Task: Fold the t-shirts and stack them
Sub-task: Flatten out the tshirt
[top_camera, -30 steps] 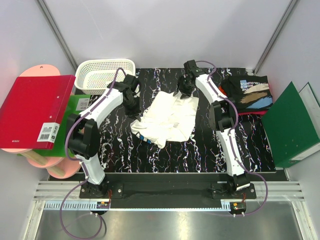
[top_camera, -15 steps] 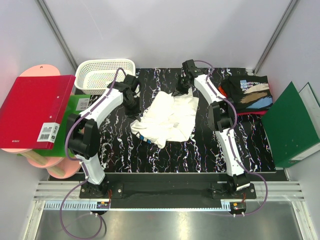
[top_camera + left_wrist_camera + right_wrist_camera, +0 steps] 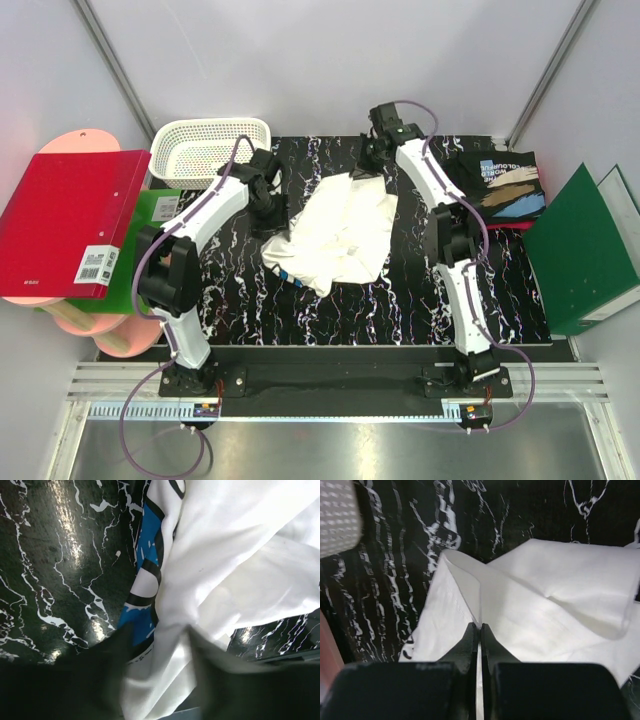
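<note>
A crumpled white t-shirt (image 3: 340,238) with blue and black print lies in the middle of the black marbled table (image 3: 400,300). My right gripper (image 3: 367,170) is at the shirt's far edge. In the right wrist view this gripper (image 3: 480,626) is shut on a raised ridge of the white cloth (image 3: 545,615). My left gripper (image 3: 272,214) is at the shirt's left edge. In the left wrist view its blurred fingers (image 3: 117,665) stand apart, with loose white cloth (image 3: 225,555) between them. A folded black t-shirt (image 3: 500,183) rests on a red one (image 3: 497,226) at the back right.
A white lattice basket (image 3: 210,148) stands at the back left, and its corner shows in the right wrist view (image 3: 337,515). A red binder (image 3: 70,225) and a green binder (image 3: 150,215) lie on pink discs on the left. Another green binder (image 3: 580,250) lies on the right.
My right gripper has shut on the shirt's far edge and drawn it up and back. My left gripper's fingers have spread apart at the shirt's left edge.
</note>
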